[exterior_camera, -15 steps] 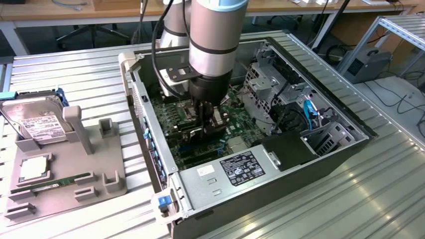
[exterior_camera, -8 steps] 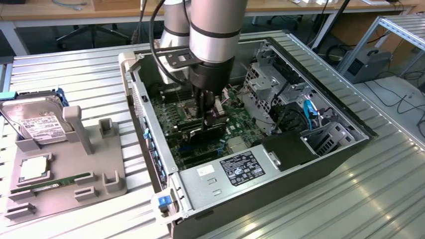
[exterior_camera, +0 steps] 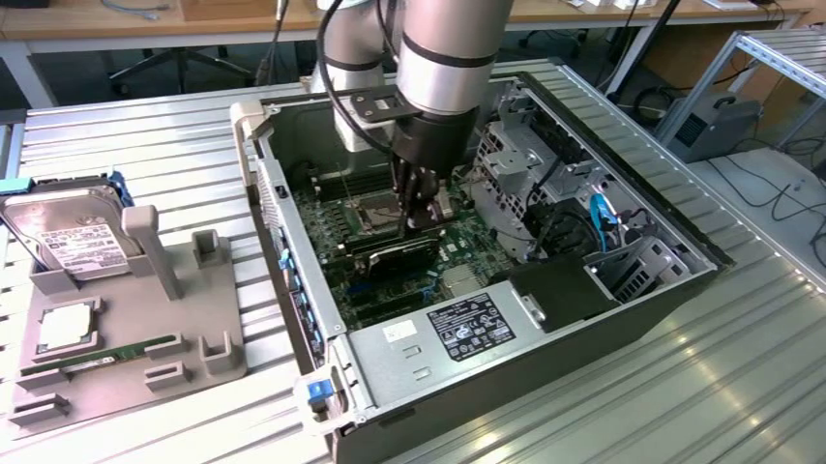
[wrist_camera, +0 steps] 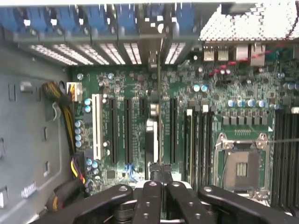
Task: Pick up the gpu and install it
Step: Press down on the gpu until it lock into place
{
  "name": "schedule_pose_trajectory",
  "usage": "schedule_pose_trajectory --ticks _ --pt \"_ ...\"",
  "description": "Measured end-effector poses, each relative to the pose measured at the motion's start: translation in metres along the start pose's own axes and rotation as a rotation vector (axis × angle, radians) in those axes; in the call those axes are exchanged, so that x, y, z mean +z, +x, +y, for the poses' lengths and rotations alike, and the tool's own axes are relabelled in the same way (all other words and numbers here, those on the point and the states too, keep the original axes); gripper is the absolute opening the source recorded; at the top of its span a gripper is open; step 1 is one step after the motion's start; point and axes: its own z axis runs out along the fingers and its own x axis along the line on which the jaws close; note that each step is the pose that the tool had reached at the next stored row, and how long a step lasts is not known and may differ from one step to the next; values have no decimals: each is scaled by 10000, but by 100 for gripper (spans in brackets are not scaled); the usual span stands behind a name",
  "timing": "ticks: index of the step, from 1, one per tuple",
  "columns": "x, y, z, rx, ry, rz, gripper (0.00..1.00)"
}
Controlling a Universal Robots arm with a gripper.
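The gpu [exterior_camera: 391, 253] is a thin black card standing on edge on the green motherboard inside the open PC case [exterior_camera: 671, 290]. In the wrist view the gpu [wrist_camera: 159, 112] shows edge-on as a narrow line, running from its bracket end at the case's rear slots toward my fingertips. My gripper [exterior_camera: 421, 220] reaches straight down into the case and is shut, its black fingers [wrist_camera: 148, 198] drawn together right at the card's upper edge. I cannot tell whether the tips pinch the card or only meet on top of it.
A silver hard drive [exterior_camera: 72, 242], a processor [exterior_camera: 68, 329] and a green memory stick [exterior_camera: 110, 356] sit on the grey holder at the exterior view's left. Drive cages and cables [exterior_camera: 568, 208] crowd the case beside the arm. The CPU socket [wrist_camera: 243, 168] lies close to the card.
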Motion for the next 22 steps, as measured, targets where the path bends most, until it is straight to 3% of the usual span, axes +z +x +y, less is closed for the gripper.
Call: schedule_pose_trajectory --ticks 2,4,12,22 --pt "1 -2 5 1 -5 2 11" --pt "9 -4 73 0 -6 2 11" --pt "102 -17 469 2 -5 1 11" --pt "206 -18 559 -1 -6 4 11"
